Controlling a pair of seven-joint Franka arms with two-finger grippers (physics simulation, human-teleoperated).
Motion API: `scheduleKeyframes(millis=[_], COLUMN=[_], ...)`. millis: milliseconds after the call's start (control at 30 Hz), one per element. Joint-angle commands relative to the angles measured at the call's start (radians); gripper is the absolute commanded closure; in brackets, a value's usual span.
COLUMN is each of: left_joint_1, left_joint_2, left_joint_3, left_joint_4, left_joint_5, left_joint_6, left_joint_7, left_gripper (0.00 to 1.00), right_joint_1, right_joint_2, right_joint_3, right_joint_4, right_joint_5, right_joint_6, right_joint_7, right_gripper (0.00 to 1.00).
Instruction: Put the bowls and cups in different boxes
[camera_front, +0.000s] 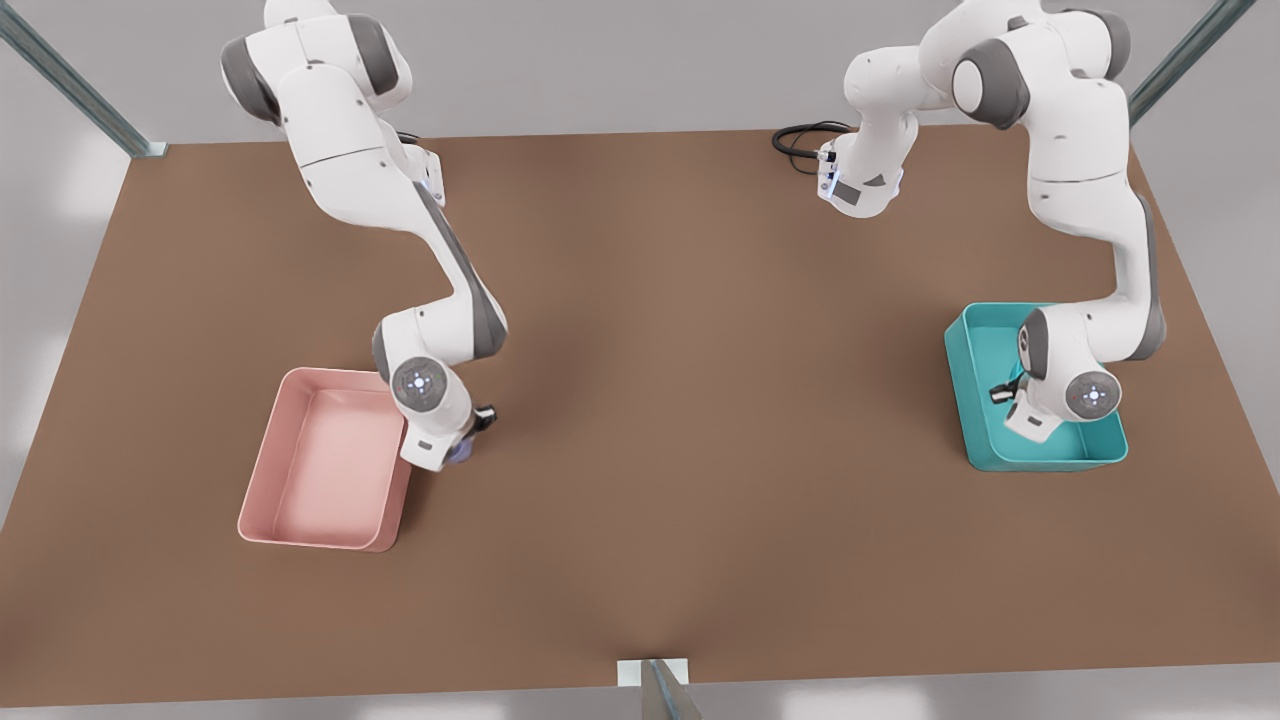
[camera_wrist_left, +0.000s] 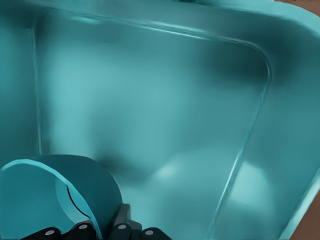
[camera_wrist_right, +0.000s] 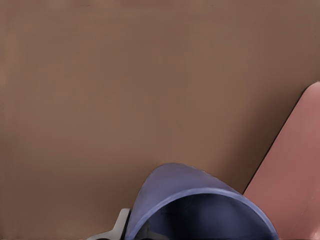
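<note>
Two carries in hand, both near the drop. Judgement: right gripper needs to shift toward the front view's left so the cup clears the wall of the pink box before letting go; right wrist view shows the cup over bare table, box edge just beside it, so releasing now would miss. Left gripper is already inside the teal box; lower w/o tilting, then open so the bowl settles flat on the floor. Tools: right fingers closed on the cup's rim, one outside the wall. Left fingers pinch the bowl's rim, bowl hanging just above the box floor, w/ its shadow below
</note>
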Motion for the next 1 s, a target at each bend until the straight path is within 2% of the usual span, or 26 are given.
scheduleKeyframes(millis=[0,33,100,133,167,233,267,333,367,600,733,900,933,967], left_joint_1=[0.002,0.002,-0.009,-0.038,-0.08,-0.09,-0.097,-0.11,-0.11,-0.14,-0.137,-0.141,-0.14,-0.141], left_joint_2=[0.004,-0.001,-0.052,-0.123,-0.236,-0.266,-0.291,-0.291,-0.28,-0.259,-0.256,-0.253,-0.253,-0.253], left_joint_3=[0.0,0.0,0.0,-0.002,-0.002,-0.014,-0.065,-0.167,-0.175,-0.229,-0.244,-0.244,-0.243,-0.243], left_joint_4=[0.0,0.002,0.005,0.012,0.052,0.272,0.359,0.517,0.589,0.614,0.612,0.612,0.612,0.612], left_joint_5=[-0.002,-0.002,-0.003,-0.02,-0.089,-0.287,-0.315,-0.309,-0.312,-0.307,-0.305,-0.275,-0.275,-0.275], left_joint_6=[0.078,0.068,-0.006,-0.119,-0.31,-0.595,-0.699,-0.799,-0.845,-0.847,-0.847,-0.842,-0.841,-0.841], left_joint_7=[0.026,0.023,0.024,0.028,0.028,0.028,0.028,0.028,0.031,0.029,0.029,0.029,0.029,0.029], left_gripper=[0.05,0.0,0.0,0.0,0.0,0.0,0.0,0.0,0.0,0.0,0.0,0.0,0.0,0.0], right_joint_1=[-0.012,-0.027,-0.081,-0.112,-0.15,-0.221,-0.265,-0.308,-0.325,-0.354,-0.353,-0.353,-0.353,-0.353], right_joint_2=[-0.039,-0.081,-0.105,-0.105,-0.105,-0.109,-0.094,-0.056,-0.02,0.11,0.115,0.122,0.127,0.132], right_joint_3=[0.0,-0.002,-0.008,-0.008,-0.009,-0.016,-0.017,-0.019,-0.019,-0.014,-0.013,-0.011,-0.011,-0.009], right_joint_4=[0.034,0.056,0.138,0.167,0.191,0.191,0.191,0.192,0.192,0.177,0.103,0.092,0.092,0.092], right_joint_5=[-0.001,0.002,0.002,-0.006,-0.009,-0.026,-0.043,-0.044,-0.046,-0.03,-0.026,-0.009,-0.001,0.002], right_joint_6=[-0.061,-0.059,-0.056,-0.052,-0.053,-0.059,-0.055,-0.043,-0.012,0.108,0.209,0.201,0.2,0.2], right_joint_7=[-0.037,-0.072,-0.288,-0.393,-0.5,-0.594,-0.632,-0.643,-0.643,-0.631,-0.628,-0.626,-0.626,-0.626], right_gripper=[0.79,0.79,0.79,0.79,0.79,0.79,0.79,0.79,0.79,0.79,0.79,0.79,0.72,0.52])
